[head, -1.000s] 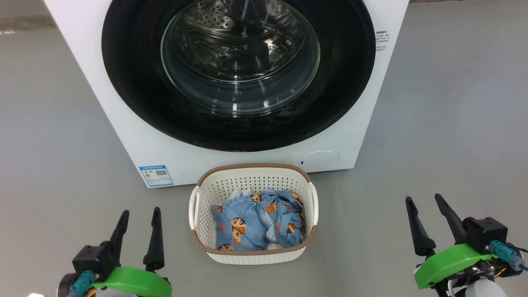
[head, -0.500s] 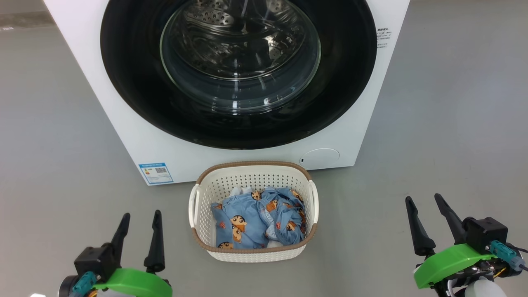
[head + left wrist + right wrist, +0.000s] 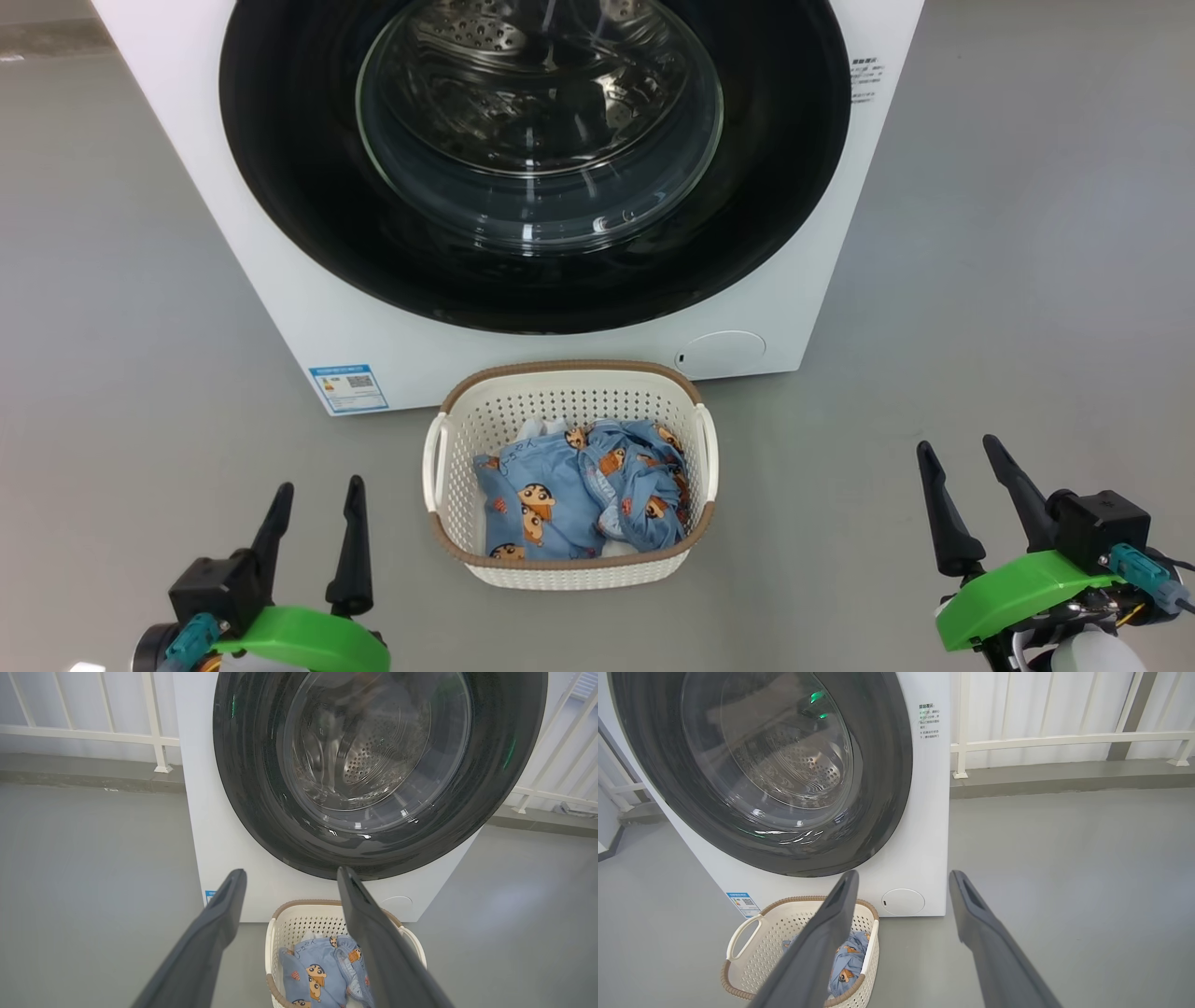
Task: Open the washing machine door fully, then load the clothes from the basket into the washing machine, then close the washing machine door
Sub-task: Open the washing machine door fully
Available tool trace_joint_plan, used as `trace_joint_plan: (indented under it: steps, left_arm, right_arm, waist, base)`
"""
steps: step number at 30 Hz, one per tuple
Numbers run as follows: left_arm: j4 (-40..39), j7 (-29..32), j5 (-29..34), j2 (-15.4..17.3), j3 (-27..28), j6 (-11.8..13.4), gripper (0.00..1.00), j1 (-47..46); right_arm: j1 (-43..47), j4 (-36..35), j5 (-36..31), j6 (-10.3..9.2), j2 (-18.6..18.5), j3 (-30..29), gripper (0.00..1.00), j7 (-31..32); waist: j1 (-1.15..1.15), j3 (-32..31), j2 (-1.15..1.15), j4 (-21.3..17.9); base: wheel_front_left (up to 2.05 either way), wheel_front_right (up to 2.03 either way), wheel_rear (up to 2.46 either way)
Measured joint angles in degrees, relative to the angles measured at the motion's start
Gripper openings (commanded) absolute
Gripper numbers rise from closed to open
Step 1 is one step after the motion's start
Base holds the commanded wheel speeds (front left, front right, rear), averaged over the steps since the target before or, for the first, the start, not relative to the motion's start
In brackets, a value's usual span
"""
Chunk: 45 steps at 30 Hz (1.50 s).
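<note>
1. The big white boxy front-loading washing machine stands on the plain grey floor. Its large round door with the glossy black rim and bulging clear glass window sits against the front panel, closed. The perforated steel drum shows through the glass.
2. The small cream-white perforated plastic basket with a brown woven-look rim rests on the floor just in front of the machine, below the door, between the blue energy label and the round white service cap.
3. The light blue garments printed with cartoon boy faces lie crumpled inside the basket, with a bit of white cloth at the back.
4. The left gripper hovers over the floor to the left of the basket, apart from it. Its two dark fingers are parted with a moderate gap and hold nothing.
5. The right gripper hovers to the right, farther from the basket than the left one. Its fingers are likewise parted and empty.
6. The basket lies between the two grippers and slightly ahead of their fingertips. Neither touches the basket, the clothes or the door.
</note>
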Motion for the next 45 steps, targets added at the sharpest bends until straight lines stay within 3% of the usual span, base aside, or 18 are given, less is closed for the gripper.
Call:
trace_joint_plan:
  steps: [26,45]
  left_arm:
    - [-0.87,-0.18,0.37,-0.02,-0.03,0.52,1.0,-0.96]
    - [-0.91,-0.18,0.97,0.0,0.08,0.52,1.0,-0.96]
  right_arm:
    - [-0.89,-0.2,0.31,0.0,-0.43,-0.14,1.0,-0.01]
    - [-0.89,-0.16,0.31,0.0,-0.25,-0.16,1.0,-0.19]
  waist:
    - [0.0,0.77,0.0,-0.45]
    - [0.0,0.68,0.0,-0.76]
  base:
    - [0.98,0.97,-1.95]
    - [0.14,0.14,-0.28]
